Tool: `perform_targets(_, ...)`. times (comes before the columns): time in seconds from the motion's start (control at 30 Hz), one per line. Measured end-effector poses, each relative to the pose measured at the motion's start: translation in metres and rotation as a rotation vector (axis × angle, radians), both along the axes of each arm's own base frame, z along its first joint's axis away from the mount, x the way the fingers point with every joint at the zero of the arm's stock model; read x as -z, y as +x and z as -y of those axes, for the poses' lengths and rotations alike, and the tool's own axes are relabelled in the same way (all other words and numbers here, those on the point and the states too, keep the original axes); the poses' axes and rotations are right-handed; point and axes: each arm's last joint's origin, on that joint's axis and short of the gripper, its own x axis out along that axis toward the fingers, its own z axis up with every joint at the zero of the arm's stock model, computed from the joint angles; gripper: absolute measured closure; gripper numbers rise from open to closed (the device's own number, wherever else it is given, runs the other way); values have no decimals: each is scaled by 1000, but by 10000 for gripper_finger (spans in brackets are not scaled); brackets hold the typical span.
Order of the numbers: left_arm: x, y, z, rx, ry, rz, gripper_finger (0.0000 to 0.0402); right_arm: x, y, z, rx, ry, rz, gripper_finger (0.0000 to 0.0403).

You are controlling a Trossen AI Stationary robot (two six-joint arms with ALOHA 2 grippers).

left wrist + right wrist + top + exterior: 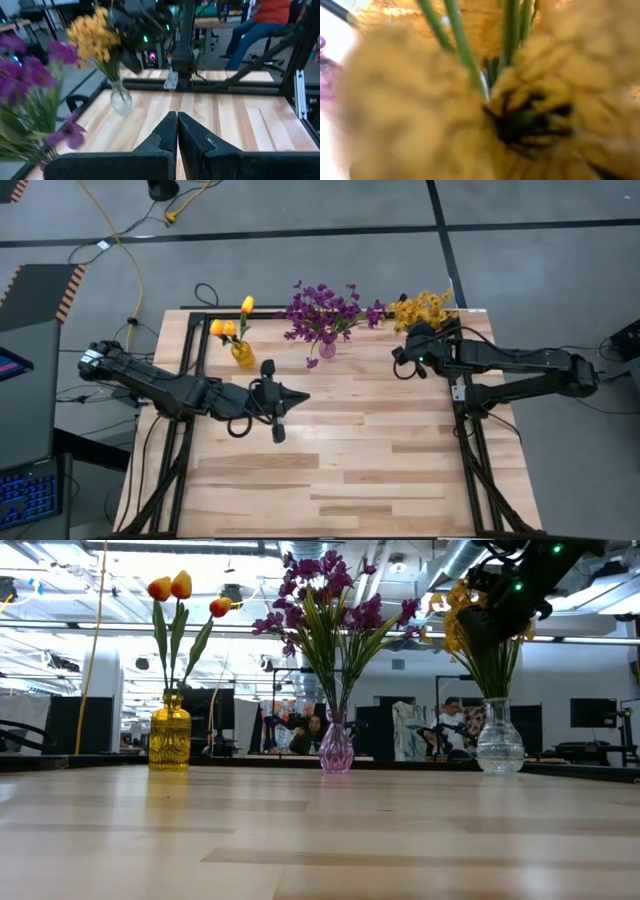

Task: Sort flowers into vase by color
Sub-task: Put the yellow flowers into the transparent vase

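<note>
Three vases stand along the table's far edge. An amber vase (170, 736) holds orange tulip-like buds (231, 320). A pink glass vase (336, 748) holds purple flowers (325, 310). A clear vase (499, 740) holds yellow flowers (425, 308). My right gripper (498, 610) is up among the yellow blossoms above the clear vase. Its wrist view is filled by yellow blossoms (410, 100) and green stems (462, 45). My left gripper (177, 127) is shut and empty. It hovers over the table's middle (292, 395), pointing toward the table's right side.
Bare wooden tabletop (350, 470) stretches from the vases to the near edge. A black frame (470, 450) runs along the table's sides. Beyond the far edge are people (455, 720), desks and equipment. A seated person (260, 25) shows in the left wrist view.
</note>
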Motion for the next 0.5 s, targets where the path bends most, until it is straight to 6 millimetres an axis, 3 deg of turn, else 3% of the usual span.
perform_targets(0.23, -19, -19, -6, 5, 14, 47, 401, 2, 0, -1, -34, 40, -7, 275)
perform_targets(0.5, -22, -32, -10, 11, 8, 6, 401, 0, -5, -3, -49, 111, -51, 225)
